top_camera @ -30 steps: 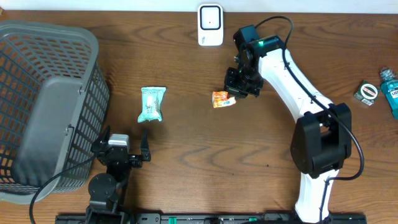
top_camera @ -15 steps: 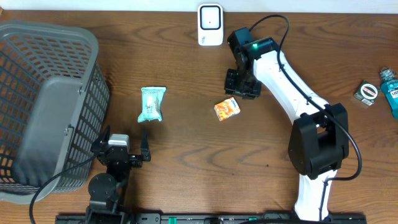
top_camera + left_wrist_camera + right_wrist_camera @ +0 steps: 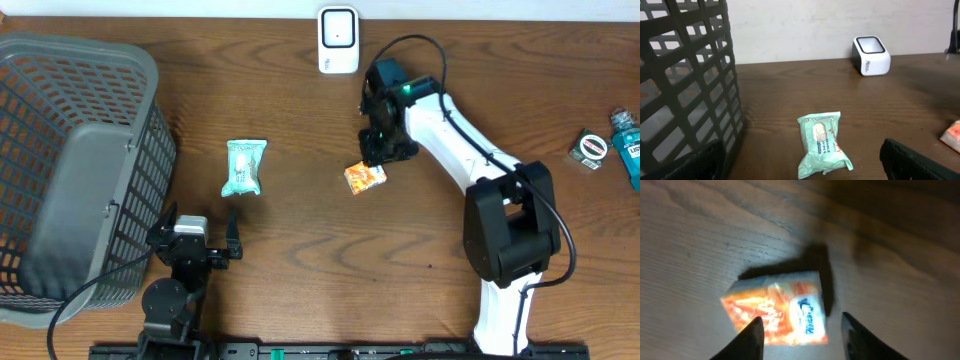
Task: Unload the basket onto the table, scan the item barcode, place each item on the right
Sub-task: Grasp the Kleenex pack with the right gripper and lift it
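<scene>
- A grey plastic lattice basket (image 3: pixel 70 150) stands at the far left of the brown wooden table (image 3: pixel 300 280).
- The left gripper (image 3: pixel 215 243) is parked near the basket's near right corner. Its fingers are spread wide, and nothing is held.
- A mint-green soft wipes packet (image 3: pixel 244 167) lies flat, left of centre.
- A white box-shaped barcode scanner (image 3: pixel 338 40) stands at the far edge, its window facing up.
- The small orange printed pack (image 3: pixel 365 176), the item to be scanned, lies flat on the wood near the centre, nearer than the scanner and a little to its right.
- The right gripper (image 3: pixel 380 150) hangs just over the pack's far side. Its fingers (image 3: pixel 754 336) are partly apart and clamped on nothing.
- The pack is judged light, slightly squashy and glossy, so it may slip. A hold across its two long edges is advised, with the printed faces left clear. No barcode can be made out on the upper face.
- A small round tin (image 3: pixel 592 148) and a blue bottle (image 3: pixel 627 140) lie at the far right.
- One second ago the pack was pinched in the closed right fingers above the table. It has since been released and now lies slightly nearer and to the right.
</scene>
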Tool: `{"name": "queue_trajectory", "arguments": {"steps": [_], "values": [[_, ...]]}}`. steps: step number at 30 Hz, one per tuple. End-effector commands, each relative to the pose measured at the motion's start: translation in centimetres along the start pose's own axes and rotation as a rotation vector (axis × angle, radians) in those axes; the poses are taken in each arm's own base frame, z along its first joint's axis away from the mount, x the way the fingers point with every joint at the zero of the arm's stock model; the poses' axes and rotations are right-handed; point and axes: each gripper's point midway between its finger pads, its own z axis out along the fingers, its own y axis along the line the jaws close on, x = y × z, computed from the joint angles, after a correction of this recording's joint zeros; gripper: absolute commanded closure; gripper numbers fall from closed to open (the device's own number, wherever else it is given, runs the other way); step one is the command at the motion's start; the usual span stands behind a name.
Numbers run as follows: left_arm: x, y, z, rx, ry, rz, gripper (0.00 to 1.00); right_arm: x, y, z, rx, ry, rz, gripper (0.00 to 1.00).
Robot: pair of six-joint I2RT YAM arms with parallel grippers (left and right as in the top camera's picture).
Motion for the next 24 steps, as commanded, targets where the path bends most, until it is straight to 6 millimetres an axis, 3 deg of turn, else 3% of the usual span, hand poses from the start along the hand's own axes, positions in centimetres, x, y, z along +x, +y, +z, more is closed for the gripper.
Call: {"name": "queue_trajectory", "arguments": {"steps": [1,5,8,12,13,16,21,24], "values": [[1.8,0.2,0.1,-0.014,0.055,-0.002,0.02,1.0,0.1,2.0,-0.017,0.026,-0.117,0.55],[1.8,0.2,0.1,-0.014,0.055,-0.002,0.02,1.1,-0.1,3.7,-0.023,-0.002,-0.133,0.51],[1.8,0.2,0.1,-0.015,0.055,-0.002,0.03,1.4,0.1,4.7,-0.046,-0.01,-0.143,0.54],[1.8,0.2,0.1,-0.014,0.055,-0.002,0.02,1.9,0.7,4.9,-0.087,-0.001,-0.178,0.74],[1.8,0.2,0.1,-0.014,0.055,-0.002,0.02,2.0,0.9,4.9,-0.095,0.002,-0.177,0.96],[1.8,0.2,0.1,-0.014,0.055,-0.002,0.02,2.1,1.3,4.7,-0.118,0.01,-0.155,0.99],[1.8,0.2,0.1,-0.014,0.055,-0.002,0.02,1.3,0.9,2.7,-0.116,0.034,0.115,0.99],[1.8,0.2,0.1,-0.015,0.055,-0.002,0.02,2.0,2.0,-0.6,-0.196,0.12,0.302,0.99]]}}
